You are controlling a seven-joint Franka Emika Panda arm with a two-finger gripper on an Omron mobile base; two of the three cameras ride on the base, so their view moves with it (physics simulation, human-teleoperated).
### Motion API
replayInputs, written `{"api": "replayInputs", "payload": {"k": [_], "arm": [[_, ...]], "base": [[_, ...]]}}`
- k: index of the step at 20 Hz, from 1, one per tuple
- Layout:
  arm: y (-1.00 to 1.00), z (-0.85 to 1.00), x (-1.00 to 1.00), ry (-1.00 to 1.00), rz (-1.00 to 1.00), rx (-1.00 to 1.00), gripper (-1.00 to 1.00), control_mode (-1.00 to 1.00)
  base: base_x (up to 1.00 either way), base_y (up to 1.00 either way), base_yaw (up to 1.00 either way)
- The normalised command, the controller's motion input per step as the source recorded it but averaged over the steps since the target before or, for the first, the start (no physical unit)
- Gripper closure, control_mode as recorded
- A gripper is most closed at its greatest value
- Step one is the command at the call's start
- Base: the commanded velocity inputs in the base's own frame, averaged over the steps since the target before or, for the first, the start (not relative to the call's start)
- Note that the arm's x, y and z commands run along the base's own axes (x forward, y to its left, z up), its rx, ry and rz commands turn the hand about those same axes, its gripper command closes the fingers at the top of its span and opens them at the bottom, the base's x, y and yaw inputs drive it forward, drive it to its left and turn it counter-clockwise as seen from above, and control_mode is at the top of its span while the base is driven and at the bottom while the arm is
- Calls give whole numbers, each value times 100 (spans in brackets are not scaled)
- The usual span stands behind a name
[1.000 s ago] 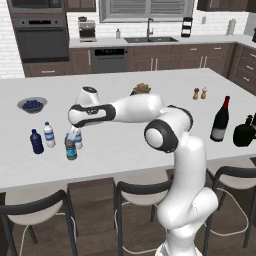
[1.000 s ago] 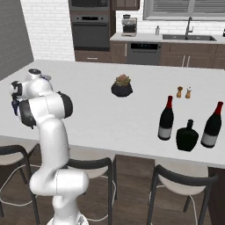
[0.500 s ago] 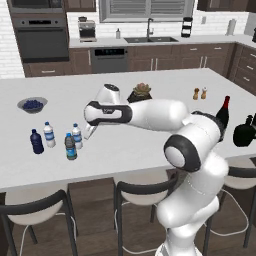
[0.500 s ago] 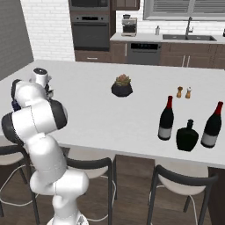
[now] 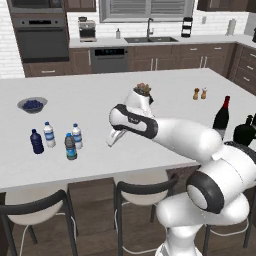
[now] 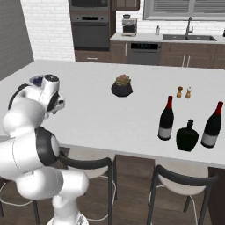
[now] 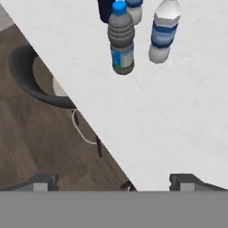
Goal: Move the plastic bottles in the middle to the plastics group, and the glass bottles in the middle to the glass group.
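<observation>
Off to the gripper's left stand four small plastic bottles near one another: a solid navy one (image 5: 36,141), a clear one with a white cap and blue label (image 5: 49,134), the grey-blue one with a bright blue cap and teal label (image 5: 70,146), and the clear one with a whitish label (image 5: 77,136). To me the plastics look sorted.

The two-finger gripper (image 5: 110,142) hangs over the counter edge, jaws spread wide and empty. The grey-blue bottle sits just ahead of it.

Far to the gripper's right is the tall dark wine bottle with a red foil neck and pale label (image 5: 221,116), just beside the squat black round-bodied glass bottle (image 5: 245,132). I expect it to be heavy, rigid, slick and breakable, and prone to tipping because it is tall. I'd grip it on the straight body around the label rather than the neck, and keep it upright.
</observation>
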Motion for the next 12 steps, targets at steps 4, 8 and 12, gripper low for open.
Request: {"api": "replayInputs", "payload": {"k": [4, 8, 12], "arm": [[-82, 31, -70, 13, -17, 11, -100, -100], [-68, 15, -88, 2, -16, 5, -100, -100], [-54, 0, -96, 0, -18, 0, -100, -100]], "base": [[0, 0, 0], [0, 0, 0], [0, 0, 0]]}}
